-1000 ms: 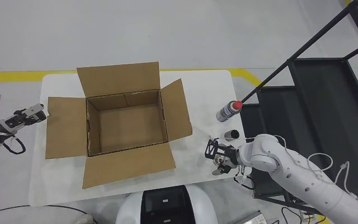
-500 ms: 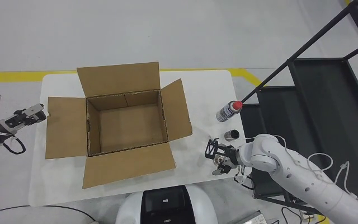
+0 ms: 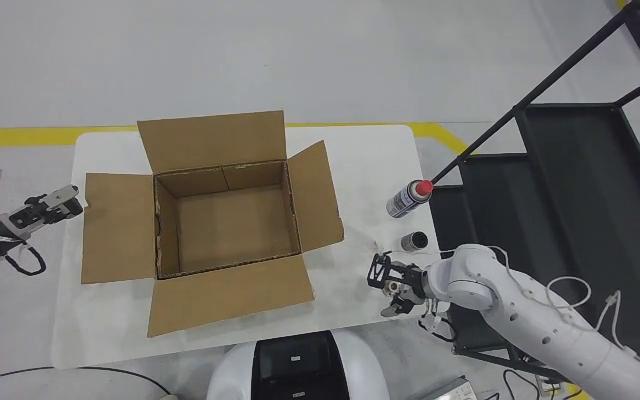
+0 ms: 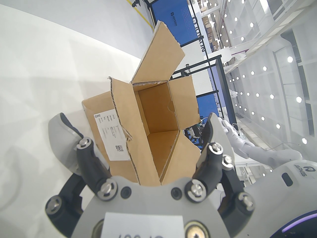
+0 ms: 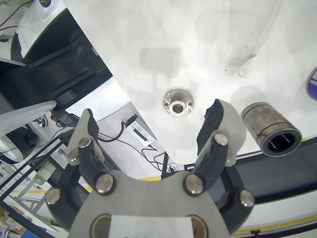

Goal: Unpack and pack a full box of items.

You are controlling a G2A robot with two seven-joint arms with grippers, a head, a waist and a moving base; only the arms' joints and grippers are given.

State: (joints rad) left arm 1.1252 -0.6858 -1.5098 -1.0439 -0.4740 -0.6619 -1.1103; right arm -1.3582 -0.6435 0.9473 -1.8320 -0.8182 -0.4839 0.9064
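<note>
The white table point(image 3: 360, 160) holds a cardboard box point(image 3: 228, 225) left of centre. All four flaps are folded outward, the mouth faces straight up, and the long axis runs left to right. You can see bare cardboard on the floor of the box, so unpacking looks finished and repacking has not begun.

Three items wait on the right side of the table, well apart from the box. The largest is a spray can point(image 3: 405, 201), with its red cap towards the far right. You cannot tell whether it stands or lies. Nearer is a short metal cylinder point(image 5: 271, 131), standing upright with its open end facing up. The smallest is a flanged fitting point(image 5: 178, 102), resting on its flange with the bore pointing up.

The right gripper point(image 5: 151, 111) hangs over the fitting, fingers spread and holding nothing. The left gripper point(image 3: 50, 207), also spread and empty, sits off the table's left edge, near the left flap.
</note>
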